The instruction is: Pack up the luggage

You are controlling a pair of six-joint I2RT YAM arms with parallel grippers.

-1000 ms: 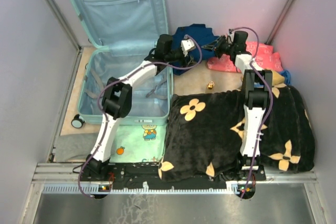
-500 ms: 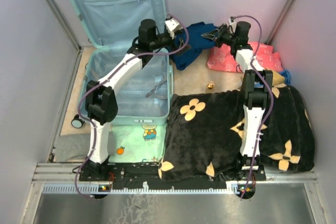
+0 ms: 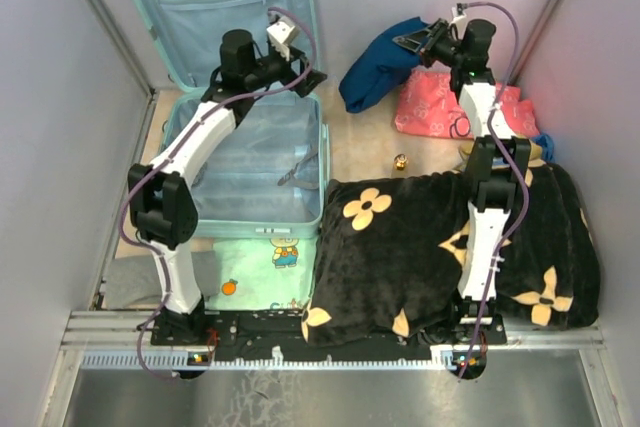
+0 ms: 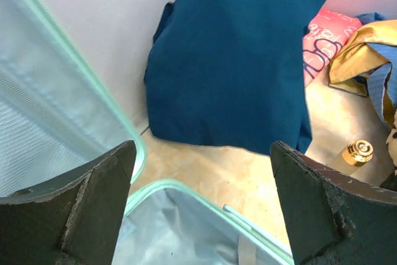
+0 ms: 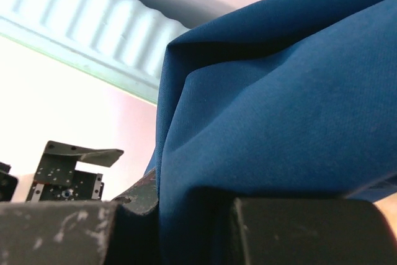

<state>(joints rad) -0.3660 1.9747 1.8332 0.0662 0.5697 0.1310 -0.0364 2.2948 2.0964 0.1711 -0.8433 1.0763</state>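
Whereas it lay low a second ago, the dark blue fabric bundle (image 3: 375,72) is held raised, pinched by the right end effector (image 3: 412,42); the left end effector (image 3: 298,77), spread wide, has been withdrawn over the open mint-blue hard-shell suitcase (image 3: 245,225), far left.

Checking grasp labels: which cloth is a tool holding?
The dark blue garment, hanging from the shut right tool. The pink cloth, black blanket and mint cloth lie flat, ungripped.

One luggage (image 3: 220,17); one blue garment (image 3: 375,72); one pink bundle (image 3: 440,112); one black blanket (image 3: 400,257); one gold knob (image 3: 400,161)
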